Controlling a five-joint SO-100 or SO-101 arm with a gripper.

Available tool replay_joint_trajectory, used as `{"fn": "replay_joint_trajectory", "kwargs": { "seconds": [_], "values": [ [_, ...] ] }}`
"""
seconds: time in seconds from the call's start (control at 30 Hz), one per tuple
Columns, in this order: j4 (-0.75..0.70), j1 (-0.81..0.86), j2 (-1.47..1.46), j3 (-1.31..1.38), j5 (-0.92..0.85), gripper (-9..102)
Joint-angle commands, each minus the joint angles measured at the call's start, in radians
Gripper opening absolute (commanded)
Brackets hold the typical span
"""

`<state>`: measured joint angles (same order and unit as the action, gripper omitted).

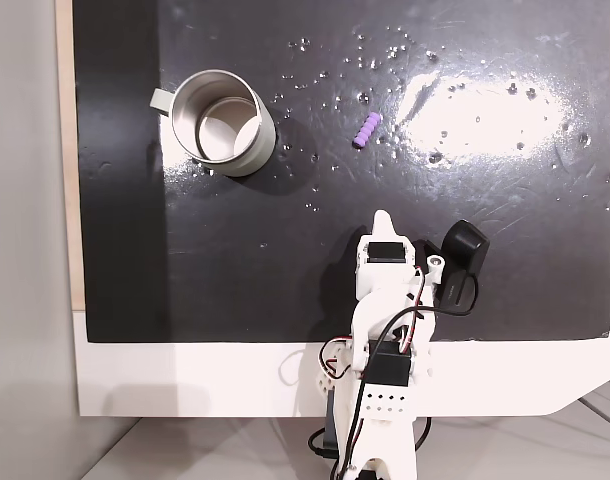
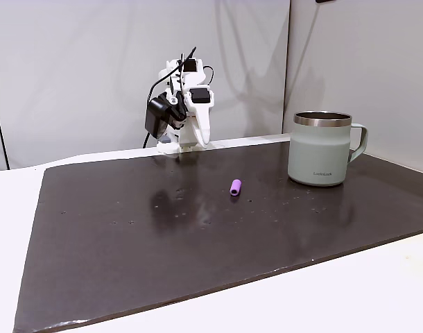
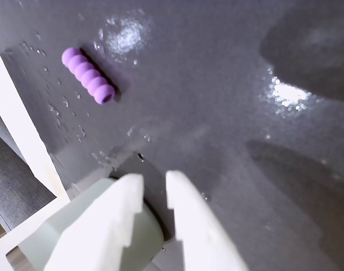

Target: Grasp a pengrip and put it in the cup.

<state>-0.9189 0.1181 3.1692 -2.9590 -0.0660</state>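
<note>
1. Task status: not started in any visible respect. The pengrip (image 1: 366, 130) lies loose on the black mat (image 1: 285, 260) that covers the tabletop (image 1: 185, 380); nothing holds it.
2. Pengrip location: in the top-down fixed view it lies on its side to the right of the cup (image 1: 223, 122), well apart from it, in a patch of small droplets or specks. In the low fixed view the pengrip (image 2: 235, 187) lies left of the cup (image 2: 321, 148) and nearer the camera than the arm.
3. Cup state: upright, handle on its outer side, mouth open. Its pale interior appears empty in the top-down view.
4. End effector (image 1: 382, 216): folded back near the arm base, well apart from both pengrip and cup. In the wrist view the end effector (image 3: 155, 183) shows its two white fingers (image 3: 186, 209) nearly together, with only a narrow gap between them, pinching nothing.
5. The wrist view places the pengrip (image 3: 88, 83) at upper left, ahead of the fingertips and off their line.
6. Remaining steps, as judged:
   a. Spread the fingers.
   b. Reach out and align over the pengrip.
   c. Descend and pinch it across its ribbed body.
   d. Lift, carry to the cup mouth, release.
7. Caution: the pengrip is small and round, so it may roll if nudged by one finger first.
</note>
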Motion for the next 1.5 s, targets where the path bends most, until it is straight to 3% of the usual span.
{"fn": "replay_joint_trajectory", "kwargs": {
  "seconds": [0.0,0.27,0.43,0.57,0.77,1.23,1.47],
  "values": [
    [0.020,0.052,0.008,0.008,-0.046,0],
    [0.014,0.091,0.008,0.011,-0.104,0],
    [-0.014,0.167,0.008,0.071,-0.387,0],
    [0.043,0.249,0.008,0.084,-0.561,0],
    [0.091,0.293,-0.017,0.137,-0.627,0],
    [0.118,0.268,-0.943,0.793,-0.798,0],
    [0.031,0.255,-1.355,1.180,-0.816,0]
  ]
}}
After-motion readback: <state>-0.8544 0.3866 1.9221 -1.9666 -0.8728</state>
